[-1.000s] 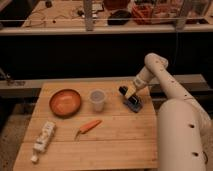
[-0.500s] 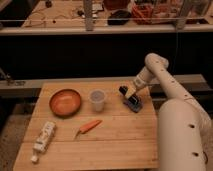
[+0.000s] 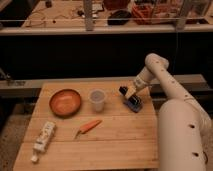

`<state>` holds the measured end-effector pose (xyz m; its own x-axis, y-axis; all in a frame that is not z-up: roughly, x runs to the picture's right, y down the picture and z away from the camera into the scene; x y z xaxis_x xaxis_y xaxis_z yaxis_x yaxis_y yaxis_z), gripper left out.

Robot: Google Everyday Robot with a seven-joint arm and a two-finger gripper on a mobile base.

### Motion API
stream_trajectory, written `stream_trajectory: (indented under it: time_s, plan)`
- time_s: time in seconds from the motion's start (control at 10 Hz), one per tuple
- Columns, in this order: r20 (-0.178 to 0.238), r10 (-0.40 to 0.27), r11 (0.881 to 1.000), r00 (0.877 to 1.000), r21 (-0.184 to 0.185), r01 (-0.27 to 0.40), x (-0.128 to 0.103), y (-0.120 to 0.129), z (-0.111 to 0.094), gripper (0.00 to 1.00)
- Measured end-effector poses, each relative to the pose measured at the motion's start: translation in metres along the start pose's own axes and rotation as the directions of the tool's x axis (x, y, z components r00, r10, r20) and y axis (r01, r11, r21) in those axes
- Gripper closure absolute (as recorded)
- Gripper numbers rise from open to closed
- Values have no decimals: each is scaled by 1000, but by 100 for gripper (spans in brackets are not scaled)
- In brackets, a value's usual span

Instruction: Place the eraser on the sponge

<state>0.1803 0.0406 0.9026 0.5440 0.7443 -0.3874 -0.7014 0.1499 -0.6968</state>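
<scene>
Eraser point(image 3: 123, 90), judged light, stiff and best gripped across its short sides, is seen just beside the sponge point(image 3: 134, 104) at the pincer point(image 3: 130, 95), whose state cannot be told.

On the one table point(image 3: 115, 145) I count one bowl point(image 3: 65, 102), one cup point(image 3: 97, 100), one carrot point(image 3: 89, 126), one white tube point(image 3: 44, 137), one eraser point(image 3: 123, 90) and one sponge point(image 3: 135, 105). One arm point(image 3: 160, 75) with one gripper point(image 3: 131, 93) hangs just above the sponge, far right.
</scene>
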Motion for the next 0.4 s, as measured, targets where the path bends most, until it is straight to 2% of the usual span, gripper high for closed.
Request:
stream_trajectory:
  time_s: [0.2, 0.4]
  plan:
    - [0, 5, 1000, 1000, -1, -5, 0, 0, 1, 91]
    - [0, 9, 1000, 1000, -3, -9, 1, 1, 3, 91]
